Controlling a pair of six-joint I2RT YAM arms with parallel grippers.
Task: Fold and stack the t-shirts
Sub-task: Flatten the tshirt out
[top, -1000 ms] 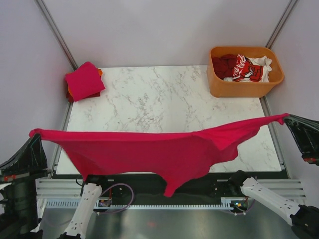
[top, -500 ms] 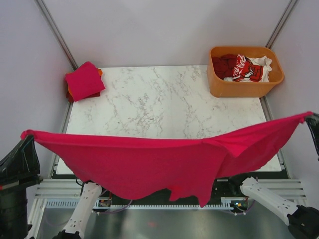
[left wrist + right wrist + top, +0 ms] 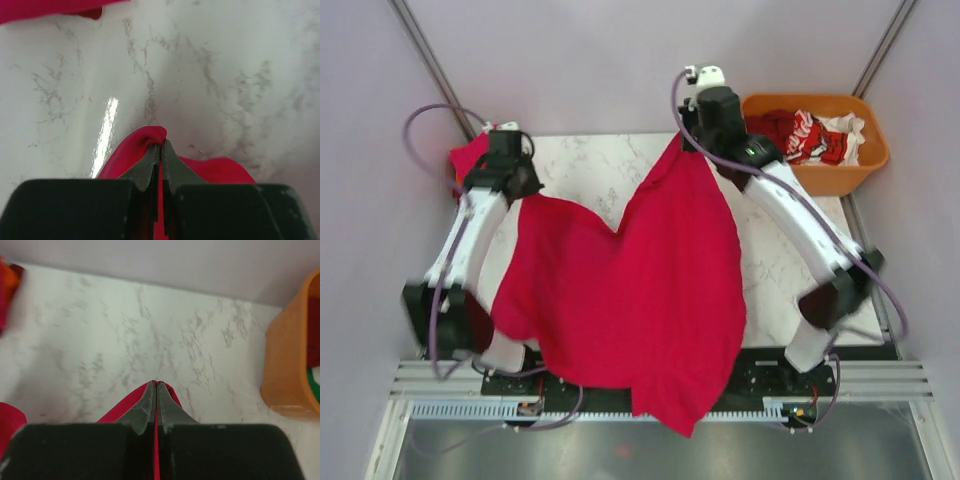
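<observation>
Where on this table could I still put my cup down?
Bare marble shows at the far middle, between the left fingers and right fingers, and on the right, between the held crimson shirt and the right arm. The far left corner is crowded by the folded stack; the orange tub fills the far right.

The overhead camera sits above and behind me and looks down and forward. It is far enough back to take in the whole table [image 3: 610, 170], with the tub [image 3: 815, 180] at the far right and the folded pile [image 3: 463, 160] at the far left. Each wrist camera rides just behind its gripper and looks along it from very close. The one on my left gripper [image 3: 161, 145] faces steeply down at the table, with the folded pile at its top-left edge. The one on my right gripper [image 3: 156, 385] faces the back wall [image 3: 150, 255], with the tub at its right edge. All three share the table and the shirt [image 3: 640, 290].
</observation>
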